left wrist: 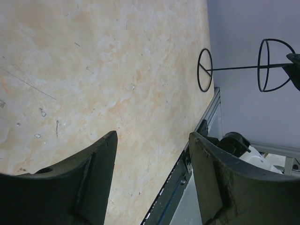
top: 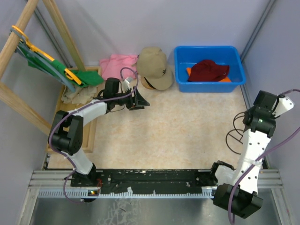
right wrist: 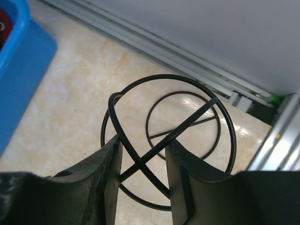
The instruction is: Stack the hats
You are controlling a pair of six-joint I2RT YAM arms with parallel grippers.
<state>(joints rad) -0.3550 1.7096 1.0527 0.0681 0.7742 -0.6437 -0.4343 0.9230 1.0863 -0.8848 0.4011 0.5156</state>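
Observation:
A tan cap (top: 154, 67) lies at the back of the table. A dark red hat (top: 208, 70) sits in the blue bin (top: 208, 48) on top of an orange hat (top: 188, 71). My left gripper (top: 140, 101) (left wrist: 153, 136) hangs open over bare table just in front of the tan cap, holding nothing. My right gripper (right wrist: 144, 140) is at the right edge, its jaws closed around the crossed top wires of a black wire hat stand (right wrist: 139, 163) (left wrist: 234, 68). The wires reach both inner finger faces.
A pink folded cloth (top: 117, 64) lies left of the tan cap. A green garment on a yellow hanger (top: 56, 68) hangs from a wooden frame (top: 61, 28) at the far left. The bin's corner (right wrist: 18, 56) is close to the stand. Metal rails edge the table.

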